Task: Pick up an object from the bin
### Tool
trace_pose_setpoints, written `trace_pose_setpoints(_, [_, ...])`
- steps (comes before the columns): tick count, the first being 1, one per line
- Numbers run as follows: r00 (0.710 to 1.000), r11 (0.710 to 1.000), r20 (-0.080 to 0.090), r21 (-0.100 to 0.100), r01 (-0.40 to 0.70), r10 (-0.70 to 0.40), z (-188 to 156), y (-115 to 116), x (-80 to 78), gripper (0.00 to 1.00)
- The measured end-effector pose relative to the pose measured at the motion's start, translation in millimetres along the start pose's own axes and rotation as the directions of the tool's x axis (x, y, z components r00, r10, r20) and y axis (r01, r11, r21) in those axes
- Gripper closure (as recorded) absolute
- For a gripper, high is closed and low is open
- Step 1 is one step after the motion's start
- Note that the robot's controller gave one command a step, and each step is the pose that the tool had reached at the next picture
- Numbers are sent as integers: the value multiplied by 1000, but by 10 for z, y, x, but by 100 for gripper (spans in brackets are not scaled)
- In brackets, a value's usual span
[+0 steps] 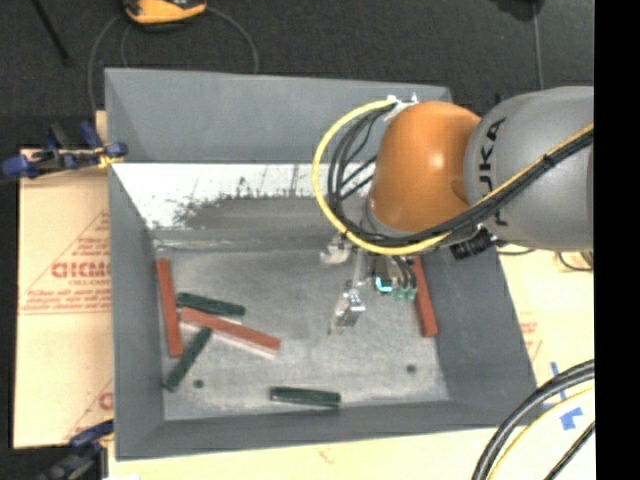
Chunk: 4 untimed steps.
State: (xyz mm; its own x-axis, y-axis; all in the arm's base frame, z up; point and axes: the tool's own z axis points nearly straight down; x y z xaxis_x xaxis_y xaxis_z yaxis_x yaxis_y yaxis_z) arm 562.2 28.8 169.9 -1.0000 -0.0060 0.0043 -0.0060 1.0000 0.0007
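Camera view, 9 o'clock: loose heap (205, 328) of red, pink and green sticks by the wall, one more green stick (305, 396) at 6. Centre: gripper (350, 310) over bare bin floor (290, 288), nothing visibly held, open or closed impossible to tell. At 3 o'clock, just beside it, red stick (426, 306) along the wall: probably light, stiff, smooth; best pinched across its narrow middle.

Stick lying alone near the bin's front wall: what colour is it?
The stick is dark green, seen best in the camera view.
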Motion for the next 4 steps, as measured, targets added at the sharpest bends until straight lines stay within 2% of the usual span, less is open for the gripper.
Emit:
trace_pose_setpoints(1, [1000, 1000, 3, 0, 0, 0, -28, 0, -4, 0])
trace_pose_setpoints(2, [999, 999, 2, 0, -37, 37, -578, 232, 42, 0])
trace_pose_setpoints(3, [1000, 1000, 24, -1, -12, 12, -493, 303, 32, 0])
trace_pose_setpoints(4, [999, 1000, 13, 1, 30, -30, 148, 362, -49, 0])
